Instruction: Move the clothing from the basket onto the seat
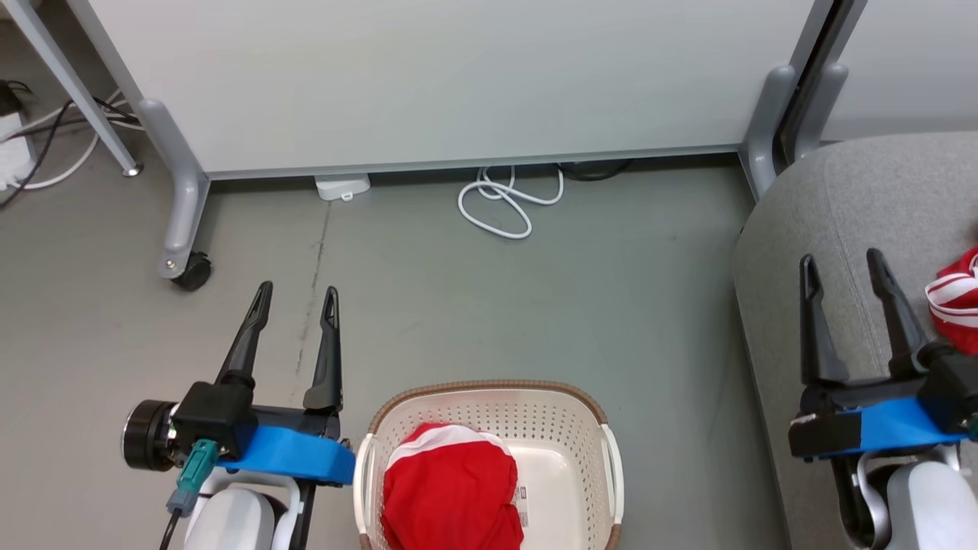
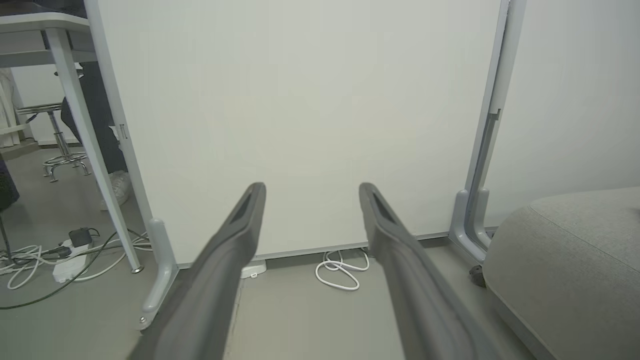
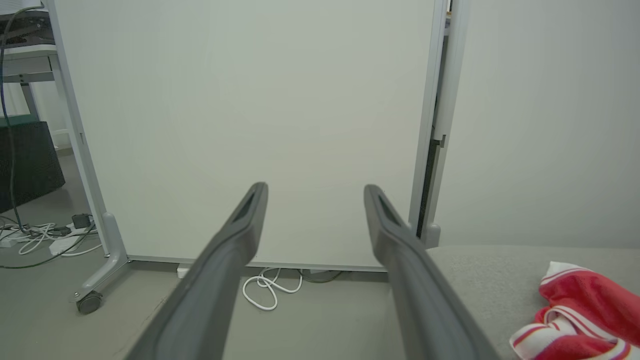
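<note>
A cream perforated basket (image 1: 603,451) with a brown rim stands on the floor at the bottom middle. A red garment with white trim (image 1: 451,489) lies bunched in its left half. Another red piece with white bands (image 1: 956,298) lies on the grey seat (image 1: 848,206) at the right, also seen in the right wrist view (image 3: 585,310). My left gripper (image 1: 296,294) hangs open over the floor just left of the basket, empty. My right gripper (image 1: 840,263) is open above the seat's left part, left of the red piece and apart from it.
A pale wheeled partition panel (image 1: 458,76) stands behind, its caster (image 1: 191,271) at the left. A coiled white cable (image 1: 504,202) and a small white box (image 1: 341,186) lie at its foot. Cables and a power strip (image 2: 70,260) lie far left by a table leg (image 2: 90,145).
</note>
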Controlling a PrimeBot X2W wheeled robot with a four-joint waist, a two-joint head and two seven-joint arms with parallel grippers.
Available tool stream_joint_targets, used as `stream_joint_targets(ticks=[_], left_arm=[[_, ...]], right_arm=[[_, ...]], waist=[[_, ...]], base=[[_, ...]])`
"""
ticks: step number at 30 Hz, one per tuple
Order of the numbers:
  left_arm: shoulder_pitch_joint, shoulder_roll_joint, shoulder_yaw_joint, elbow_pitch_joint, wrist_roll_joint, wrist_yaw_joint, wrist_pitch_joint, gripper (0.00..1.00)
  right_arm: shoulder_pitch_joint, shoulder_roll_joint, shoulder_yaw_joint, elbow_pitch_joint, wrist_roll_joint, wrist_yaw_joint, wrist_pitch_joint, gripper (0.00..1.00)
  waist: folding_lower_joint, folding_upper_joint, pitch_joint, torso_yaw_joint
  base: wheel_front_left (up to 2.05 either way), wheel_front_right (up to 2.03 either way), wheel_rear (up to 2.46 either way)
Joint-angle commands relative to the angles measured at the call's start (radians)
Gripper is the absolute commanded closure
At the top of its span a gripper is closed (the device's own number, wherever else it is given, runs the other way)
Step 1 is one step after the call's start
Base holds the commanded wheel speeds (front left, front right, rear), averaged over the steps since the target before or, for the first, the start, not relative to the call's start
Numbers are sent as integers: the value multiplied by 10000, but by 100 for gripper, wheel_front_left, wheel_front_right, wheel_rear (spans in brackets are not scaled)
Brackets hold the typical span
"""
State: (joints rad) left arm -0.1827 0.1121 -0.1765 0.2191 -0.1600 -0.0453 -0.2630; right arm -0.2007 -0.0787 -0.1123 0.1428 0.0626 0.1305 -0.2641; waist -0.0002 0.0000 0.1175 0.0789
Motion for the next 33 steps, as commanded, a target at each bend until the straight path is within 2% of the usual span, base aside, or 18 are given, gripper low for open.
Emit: stream_joint_targets(ticks=[1,20,33], left_arm=[[114,-45,92,-54,62,-39,-27,0],[712,-409,880,-76,494,-405,-27,0],[833,-523,1100,18,652,-531,-27,0]], right_arm=[[202,50,23,-51,-33,3,-5,0],[1482,286,209,-363,267,5,-5,0],[1490,289,315,-243,350,5,-5,0]], waist=[[2,0,-85,46],[2,0,-569,-42],[2,0,-679,-153]], base=[[0,0,0],[0,0,0],[0,0,0]])
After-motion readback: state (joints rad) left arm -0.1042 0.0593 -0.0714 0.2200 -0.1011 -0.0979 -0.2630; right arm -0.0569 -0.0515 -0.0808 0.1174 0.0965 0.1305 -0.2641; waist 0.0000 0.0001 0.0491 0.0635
